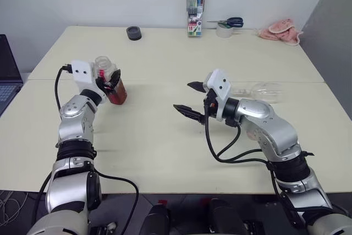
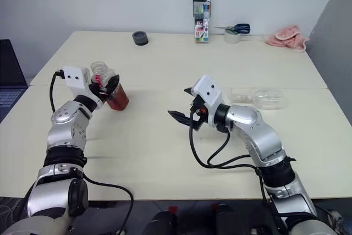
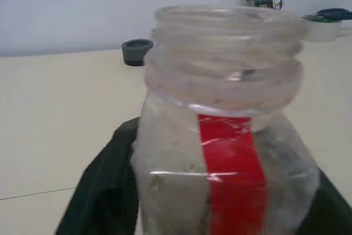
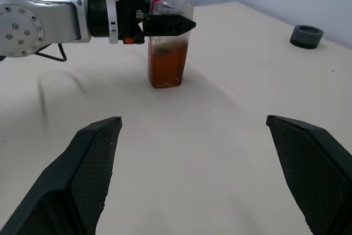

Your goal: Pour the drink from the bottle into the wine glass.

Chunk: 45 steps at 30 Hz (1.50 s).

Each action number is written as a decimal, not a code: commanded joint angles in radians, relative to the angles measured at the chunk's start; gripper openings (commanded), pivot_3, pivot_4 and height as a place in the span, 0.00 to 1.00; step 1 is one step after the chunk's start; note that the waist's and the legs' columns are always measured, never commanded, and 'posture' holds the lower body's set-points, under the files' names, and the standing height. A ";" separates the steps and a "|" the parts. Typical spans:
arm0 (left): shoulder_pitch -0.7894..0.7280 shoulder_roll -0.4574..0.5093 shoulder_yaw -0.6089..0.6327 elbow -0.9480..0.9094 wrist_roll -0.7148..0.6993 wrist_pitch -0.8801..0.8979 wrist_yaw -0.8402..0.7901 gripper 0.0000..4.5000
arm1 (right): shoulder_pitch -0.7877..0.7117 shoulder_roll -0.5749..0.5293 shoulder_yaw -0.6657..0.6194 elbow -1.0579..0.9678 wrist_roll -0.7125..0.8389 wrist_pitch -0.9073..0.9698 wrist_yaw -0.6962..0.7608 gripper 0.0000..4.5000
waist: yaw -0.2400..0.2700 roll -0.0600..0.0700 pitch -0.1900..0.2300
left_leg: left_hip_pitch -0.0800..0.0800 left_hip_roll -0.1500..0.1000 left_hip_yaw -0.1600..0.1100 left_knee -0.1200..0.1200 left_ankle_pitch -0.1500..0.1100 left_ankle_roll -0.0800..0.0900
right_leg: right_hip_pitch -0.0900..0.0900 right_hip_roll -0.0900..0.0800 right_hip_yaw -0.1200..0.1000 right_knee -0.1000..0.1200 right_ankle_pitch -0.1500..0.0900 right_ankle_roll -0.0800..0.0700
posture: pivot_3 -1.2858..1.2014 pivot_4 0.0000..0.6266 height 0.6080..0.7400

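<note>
On table: left gripper (image 1: 111, 82) at bottle (image 1: 110, 82), glass (image 1: 263, 92) on its side.
Head views: bottle upright, uncapped, fingers flanking it; grip unclear. Left wrist: bottle neck close up. Right wrist: right gripper (image 4: 198, 163) spread wide, empty, facing drink (image 4: 166, 65).

— From here, is the left gripper (image 1: 110, 83) gripping the bottle (image 1: 111, 82)?
— I can't tell; its fingers are half hidden. My wrist view cuts off the bottle's base.

Reddish-brown drink (image 4: 168, 64), red-striped bottle (image 3: 223, 152)
</note>
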 commanded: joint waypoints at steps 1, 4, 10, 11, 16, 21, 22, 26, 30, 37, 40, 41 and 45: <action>0.010 0.002 0.003 -0.023 0.000 -0.023 0.003 0.86 | -0.022 0.012 0.000 -0.035 -0.001 -0.013 0.001 1.00 | -0.001 0.000 0.000 | 0.000 0.000 0.000 0.000 0.000 0.000 | 0.000 0.000 0.000 0.000 0.000 0.000 | 0.52 0.24 1.00; 0.021 0.001 0.000 -0.030 0.008 -0.039 0.009 1.00 | -0.020 0.021 0.003 -0.042 -0.004 -0.010 0.002 1.00 | -0.002 0.000 0.000 | 0.000 0.000 0.000 0.000 0.000 0.000 | 0.000 0.000 0.000 0.000 0.000 0.000 | 0.52 0.24 1.00; 0.064 -0.013 -0.019 -0.042 0.033 -0.073 0.024 1.00 | -0.001 0.025 0.019 -0.041 -0.021 -0.022 0.002 1.00 | -0.003 0.000 0.000 | 0.000 0.000 0.000 0.000 0.000 0.000 | 0.000 0.000 0.000 0.000 0.000 -0.001 | 0.52 0.24 1.00; 0.069 -0.014 -0.022 -0.042 0.035 -0.078 0.025 1.00 | 0.001 0.025 0.020 -0.041 -0.023 -0.023 0.001 1.00 | -0.003 0.000 0.000 | 0.000 0.000 0.000 0.000 0.000 0.000 | 0.000 0.000 0.000 0.000 0.000 -0.001 | 0.52 0.24 1.00; 0.152 -0.040 -0.032 -0.020 0.066 -0.151 0.067 1.00 | 0.070 0.027 0.040 -0.015 -0.099 -0.113 -0.043 1.00 | -0.003 0.000 0.000 | 0.000 0.000 0.000 -0.001 0.000 0.000 | 0.000 0.000 0.000 0.000 0.001 -0.001 | 0.52 0.24 1.00; 0.278 -0.065 -0.038 -0.135 0.076 -0.172 0.098 1.00 | 0.181 0.006 0.049 -0.026 -0.172 -0.204 -0.069 1.00 | -0.003 0.000 -0.001 | 0.001 0.001 0.001 -0.001 0.000 0.000 | 0.000 0.000 0.000 0.000 0.001 -0.001 | 0.52 0.24 1.00; 0.315 -0.069 -0.036 -0.184 0.074 -0.164 0.103 1.00 | 0.210 -0.003 0.048 -0.048 -0.175 -0.206 -0.069 1.00 | -0.003 0.000 -0.001 | 0.001 0.001 0.001 -0.001 0.000 0.000 | 0.000 0.000 0.000 0.000 0.001 -0.001 | 0.52 0.24 1.00; 0.455 -0.082 -0.029 -0.369 0.062 -0.110 0.121 1.00 | 0.323 -0.035 0.024 -0.143 -0.153 -0.165 -0.063 1.00 | -0.001 0.000 -0.001 | 0.001 0.002 0.000 -0.002 0.000 0.001 | 0.000 0.000 0.001 0.000 0.001 -0.001 | 0.52 0.24 1.00; 0.582 -0.094 -0.086 -0.569 0.043 -0.042 0.056 1.00 | 0.435 -0.016 -0.078 -0.236 -0.066 -0.023 -0.119 1.00 | 0.003 0.000 -0.001 | 0.001 0.002 0.000 -0.002 -0.002 0.003 | 0.000 0.000 0.001 -0.001 0.001 -0.001 | 0.52 0.24 1.00; 0.565 -0.045 -0.221 -0.748 -0.065 0.088 -0.211 1.00 | 0.431 0.220 -0.387 -0.257 0.204 0.319 -0.353 1.00 | 0.020 0.000 -0.001 | 0.005 0.002 0.001 -0.002 -0.002 0.003 | 0.003 0.002 0.001 0.000 0.001 -0.002 | 0.52 0.24 1.00; 0.461 0.017 -0.270 -0.747 -0.091 0.117 -0.356 1.00 | 0.322 0.362 -0.541 -0.177 0.278 0.376 -0.520 1.00 | 0.019 0.001 0.000 | 0.007 0.003 0.002 -0.003 -0.001 0.002 | 0.004 0.005 0.001 0.001 0.002 -0.003 | 0.52 0.24 1.00; 0.422 0.038 -0.284 -0.738 -0.103 0.129 -0.409 1.00 | 0.282 0.403 -0.597 -0.141 0.307 0.384 -0.576 1.00 | 0.019 0.001 0.000 | 0.007 0.003 0.002 -0.004 -0.001 0.002 | 0.004 0.005 0.002 0.002 0.002 -0.003 | 0.52 0.24 1.00; 0.331 0.096 -0.335 -0.710 -0.133 0.159 -0.583 1.00 | 0.165 0.509 -0.746 -0.021 0.393 0.371 -0.746 1.00 | 0.009 0.003 -0.002 | 0.008 0.003 0.004 -0.005 -0.001 0.002 | 0.003 0.005 0.003 0.001 0.002 -0.003 | 0.52 0.24 1.00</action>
